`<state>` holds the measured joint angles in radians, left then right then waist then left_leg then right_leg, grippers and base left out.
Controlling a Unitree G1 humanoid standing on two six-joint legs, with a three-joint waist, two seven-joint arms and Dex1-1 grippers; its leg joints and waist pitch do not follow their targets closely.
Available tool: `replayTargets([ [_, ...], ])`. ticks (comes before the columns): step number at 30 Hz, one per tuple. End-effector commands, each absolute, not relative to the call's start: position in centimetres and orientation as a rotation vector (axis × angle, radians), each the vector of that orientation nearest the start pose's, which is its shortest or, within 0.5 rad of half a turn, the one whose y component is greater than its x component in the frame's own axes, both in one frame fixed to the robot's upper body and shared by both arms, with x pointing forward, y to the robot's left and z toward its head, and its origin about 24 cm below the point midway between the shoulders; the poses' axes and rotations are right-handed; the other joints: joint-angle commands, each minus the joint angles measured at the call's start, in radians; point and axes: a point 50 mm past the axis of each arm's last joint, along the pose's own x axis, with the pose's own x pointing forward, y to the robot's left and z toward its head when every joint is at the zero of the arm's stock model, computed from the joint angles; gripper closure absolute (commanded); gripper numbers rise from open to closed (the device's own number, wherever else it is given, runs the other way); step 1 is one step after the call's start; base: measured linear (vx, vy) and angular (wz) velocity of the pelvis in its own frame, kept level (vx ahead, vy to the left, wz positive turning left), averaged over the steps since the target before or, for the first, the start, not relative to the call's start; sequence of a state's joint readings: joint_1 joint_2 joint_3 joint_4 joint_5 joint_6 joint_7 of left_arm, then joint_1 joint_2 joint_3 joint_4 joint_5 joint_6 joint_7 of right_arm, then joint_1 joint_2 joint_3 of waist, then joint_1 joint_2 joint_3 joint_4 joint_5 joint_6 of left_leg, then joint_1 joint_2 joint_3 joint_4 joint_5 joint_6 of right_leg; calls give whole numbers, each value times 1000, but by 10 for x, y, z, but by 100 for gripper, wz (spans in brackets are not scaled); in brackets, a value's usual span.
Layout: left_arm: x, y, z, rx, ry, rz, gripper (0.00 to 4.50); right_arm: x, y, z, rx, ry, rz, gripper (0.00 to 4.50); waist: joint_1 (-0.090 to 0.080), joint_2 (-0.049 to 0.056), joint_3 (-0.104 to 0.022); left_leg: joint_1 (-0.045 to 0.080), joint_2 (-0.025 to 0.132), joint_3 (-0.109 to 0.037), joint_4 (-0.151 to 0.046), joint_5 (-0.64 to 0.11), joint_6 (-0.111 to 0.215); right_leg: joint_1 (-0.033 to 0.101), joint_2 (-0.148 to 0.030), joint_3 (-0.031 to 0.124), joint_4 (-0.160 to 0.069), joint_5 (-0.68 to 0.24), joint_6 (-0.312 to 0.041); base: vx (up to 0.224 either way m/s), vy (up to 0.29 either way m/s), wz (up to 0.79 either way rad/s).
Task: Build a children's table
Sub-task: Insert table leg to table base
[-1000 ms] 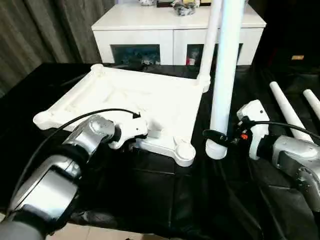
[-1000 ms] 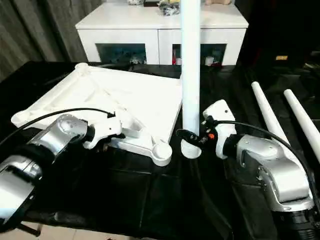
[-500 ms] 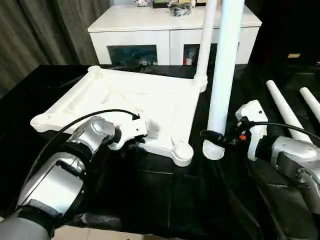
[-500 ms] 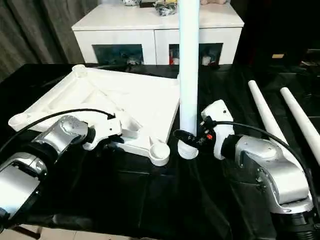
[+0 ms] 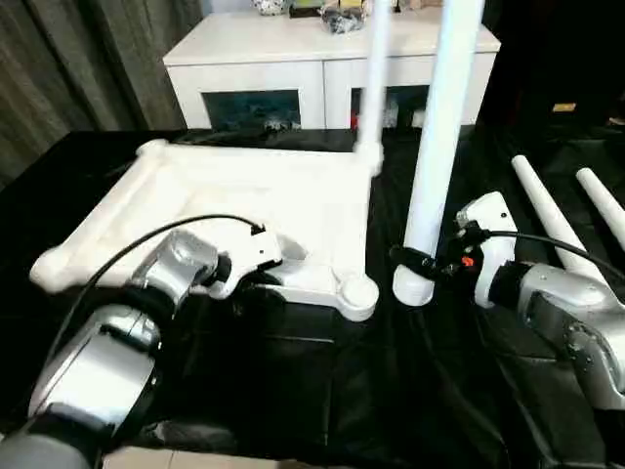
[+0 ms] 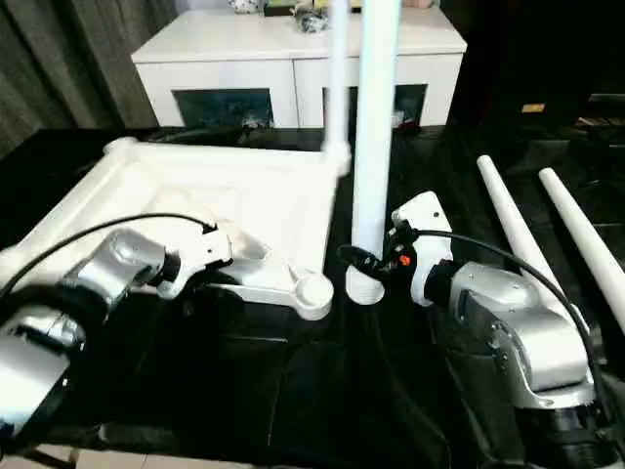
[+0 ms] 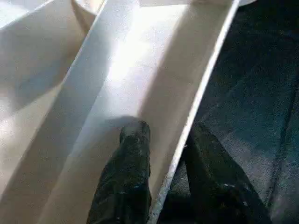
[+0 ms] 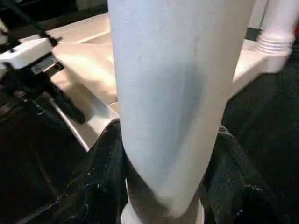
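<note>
Black cloth covers the worktop (image 5: 322,391) before me, with grey curtains (image 5: 68,68) and a white cabinet (image 5: 322,59) with glass doors behind it.

Largest on the cloth is the table top (image 5: 244,195), lying underside up, its ribs and rounded corner sockets showing. One leg (image 5: 371,88) stands upright in the far corner socket on my right side. The near socket (image 5: 358,294) on that side is bare.

My right end effector (image 5: 415,262) is clamped around a second leg (image 5: 439,147) close to its lower end, one black finger (image 8: 100,186) on each side of the tube. That leg is held upright with its ribbed foot above the cloth, just beside the near socket but not in it.

Two more legs (image 5: 547,210) lie flat on the cloth well off to my right, side by side.

My left end effector (image 7: 161,182) sits at the near edge of the table top, one finger (image 7: 128,172) inside the rim on the white plastic, the other outside over the cloth, the thin rim wall between them. The fingers stand narrowly apart, and I cannot tell whether they press on the rim.
</note>
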<state>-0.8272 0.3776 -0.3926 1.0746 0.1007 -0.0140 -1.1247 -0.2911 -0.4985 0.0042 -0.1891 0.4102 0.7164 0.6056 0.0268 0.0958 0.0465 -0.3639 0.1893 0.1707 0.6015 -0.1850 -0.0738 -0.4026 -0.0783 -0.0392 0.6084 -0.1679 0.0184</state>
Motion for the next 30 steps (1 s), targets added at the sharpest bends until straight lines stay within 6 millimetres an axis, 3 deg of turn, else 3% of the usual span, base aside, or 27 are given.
replayTargets([
  [1,324,172,9,447,773,-1091,365,286,-174,123,-57,260,696,266,7,-44,-58,-3,20,-9,-72,-237,32,51,-53,28,-90,-395,-209,0,0,0],
  [2,319,170,8,447,759,-1086,373,287,-173,123,-50,259,696,266,5,-36,-56,-4,21,-10,-75,-237,32,49,-53,27,-88,-395,-209,0,0,0],
  [4,318,170,7,446,756,-1085,376,287,-173,123,-49,259,696,266,2,-34,-55,5,21,-8,-74,-273,28,40,-50,28,-94,-447,-191,0,0,0],
  [6,308,165,8,446,735,-1081,383,289,-172,122,-29,259,686,266,3,-36,-54,4,23,-11,-78,-275,21,43,-54,30,-93,-467,-176,0,0,0],
  [7,305,163,8,447,731,-1079,385,290,-171,122,-24,259,682,266,-1,-38,-50,2,23,-13,-83,-294,16,38,-53,28,-98,-507,-153,0,0,0],
  [9,295,155,11,423,689,-1056,393,293,-170,122,3,257,664,266,0,-37,-55,6,22,-13,-81,-301,9,37,-53,28,-96,-516,-142,0,0,0],
  [10,295,155,11,423,689,-1056,398,293,-170,122,3,257,664,266,-5,-42,-51,9,19,-11,-81,-319,11,29,-50,26,-106,-559,-129,0,0,0],
  [11,293,151,13,410,657,-1055,398,294,-169,121,16,254,660,266,-5,-42,-51,9,19,-11,-81,-319,11,29,-50,26,-106,-559,-129,0,0,0],
  [12,290,146,17,380,621,-1053,405,295,-168,121,33,253,662,266,-7,-49,-50,10,13,-9,-77,-329,15,25,-47,27,-113,-594,-112,0,0,0],
  [16,284,137,25,323,573,-1053,421,296,-165,121,64,255,670,266,-11,-47,-51,4,15,-14,-81,-332,13,26,-50,24,-109,-597,-101,0,0,0],
  [17,282,134,27,313,560,-1052,425,296,-163,121,76,256,675,266,-12,-51,-50,4,16,-13,-82,-335,15,24,-48,24,-112,-600,-97,0,0,0],
  [18,278,133,29,313,553,-1065,425,297,-162,120,80,257,678,266,-11,-52,-56,5,18,-13,-81,-321,17,24,-48,26,-106,-558,-106,0,0,0],
  [21,274,131,30,330,540,-1092,437,297,-161,120,83,259,685,266,-10,-52,-54,5,16,-11,-81,-329,20,20,-46,26,-110,-558,-104,0,0,0],
  [24,273,130,33,336,517,-1110,386,298,-157,119,82,262,703,266,-12,-53,-59,-5,20,-11,-85,-288,19,26,-44,27,-99,-448,-128,0,0,0],
  [25,274,130,35,339,510,-1099,384,298,-157,119,83,262,705,266,-10,-54,-61,-3,20,-9,-83,-278,21,25,-43,28,-99,-420,-138,0,0,0],
  [26,277,130,37,352,497,-1088,384,298,-156,120,84,261,710,266,-7,-54,-66,-3,21,-6,-80,-243,26,27,-42,30,-90,-335,-162,0,0,0],
  [27,277,130,38,353,496,-1088,348,298,-156,120,84,261,710,266,-5,-53,-65,-5,21,-6,-80,-230,30,29,-41,30,-88,-306,-172,0,0,0],
  [28,278,129,39,356,494,-1079,348,298,-156,121,85,260,712,266,-1,-52,-65,-4,21,-3,-78,-215,36,30,-41,30,-84,-269,-188,0,0,0],
  [30,278,129,39,366,498,-1086,343,297,-156,121,85,260,714,266,9,-53,-65,-3,22,-2,-78,-216,36,32,-44,31,-85,-276,-193,0,0,0],
])
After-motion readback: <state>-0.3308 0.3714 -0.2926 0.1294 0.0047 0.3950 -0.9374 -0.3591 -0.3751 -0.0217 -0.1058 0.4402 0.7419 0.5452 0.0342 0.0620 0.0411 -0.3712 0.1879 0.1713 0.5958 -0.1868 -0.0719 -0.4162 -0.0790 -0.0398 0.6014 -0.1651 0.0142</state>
